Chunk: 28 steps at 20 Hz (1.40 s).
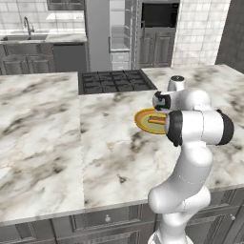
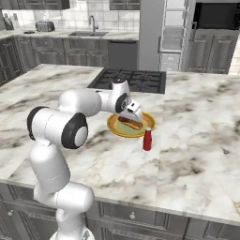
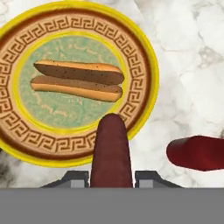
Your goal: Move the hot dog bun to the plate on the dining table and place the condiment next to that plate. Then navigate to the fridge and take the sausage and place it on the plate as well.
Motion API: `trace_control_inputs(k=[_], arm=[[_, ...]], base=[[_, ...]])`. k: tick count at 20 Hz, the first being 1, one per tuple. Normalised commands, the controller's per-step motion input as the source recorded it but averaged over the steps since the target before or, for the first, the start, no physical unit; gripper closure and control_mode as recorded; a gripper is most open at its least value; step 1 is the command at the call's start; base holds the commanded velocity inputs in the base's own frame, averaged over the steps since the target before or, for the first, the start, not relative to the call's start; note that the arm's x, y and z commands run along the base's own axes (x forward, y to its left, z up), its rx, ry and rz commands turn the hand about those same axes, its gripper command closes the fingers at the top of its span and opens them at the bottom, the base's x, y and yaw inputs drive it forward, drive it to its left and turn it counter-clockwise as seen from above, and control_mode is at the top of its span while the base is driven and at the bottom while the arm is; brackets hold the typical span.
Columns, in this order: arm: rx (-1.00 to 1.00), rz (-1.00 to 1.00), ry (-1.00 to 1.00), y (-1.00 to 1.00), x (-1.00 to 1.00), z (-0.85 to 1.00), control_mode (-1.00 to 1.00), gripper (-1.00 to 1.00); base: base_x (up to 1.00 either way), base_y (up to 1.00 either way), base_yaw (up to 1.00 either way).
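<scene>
We find the gripper point(image 3: 111, 175) clamped on the sausage point(image 3: 111, 151): in the hand view the reddish-brown sausage rises straight up between the two finger tips, which sit close against its sides with no gap showing. Its free end reaches over the near rim of the plate point(image 3: 144, 65), pointing toward the hot dog bun point(image 3: 78, 80).

We note the bun lies lengthwise across the greenish centre of the yellow-gold plate, split side showing, clear of the patterned rim on all sides. In the right base view the gripper point(image 2: 133, 115) hangs just above the plate point(image 2: 115, 125), over the bun point(image 2: 130, 124); whether the sausage touches the plate we cannot tell.

The condiment point(image 2: 147, 139) stands upright on the dining table point(image 2: 197, 136) just beside the plate's front edge, not touching it. In the hand view the bottle point(image 3: 197, 152) appears near the sausage, off the plate's rim.

In the left base view the plate point(image 1: 142, 120) is partly hidden by the arm. The black cooktop point(image 1: 114, 81) sits behind the plate, near but apart. We see open marble on the other sides of the plate. The fridge point(image 2: 172, 33) stands well apart, beyond the table's far edge.
</scene>
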Motion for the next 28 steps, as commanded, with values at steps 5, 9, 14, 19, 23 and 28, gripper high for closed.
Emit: trace_control_inputs(k=[5,9,14,19,23,28], arm=[[0.0,-0.01,0.03,-0.02,0.49,-0.23,-1.0,1.0],[0.0,-0.01,0.0,0.0,0.46,-0.2,-1.0,1.0],[0.0,0.0,0.01,0.0,0.41,-0.25,-1.0,1.0],[0.0,0.0,0.03,0.0,0.41,-0.3,-1.0,1.0],[0.0,-0.01,0.01,0.0,0.37,-0.29,-1.0,1.0],[0.0,0.0,0.01,0.0,0.24,-0.3,-1.0,1.0]], base=[[0.0,0.0,0.0],[0.0,0.0,0.0],[0.0,0.0,0.0],[0.0,0.0,0.0],[0.0,0.0,0.0],[0.0,0.0,0.0]])
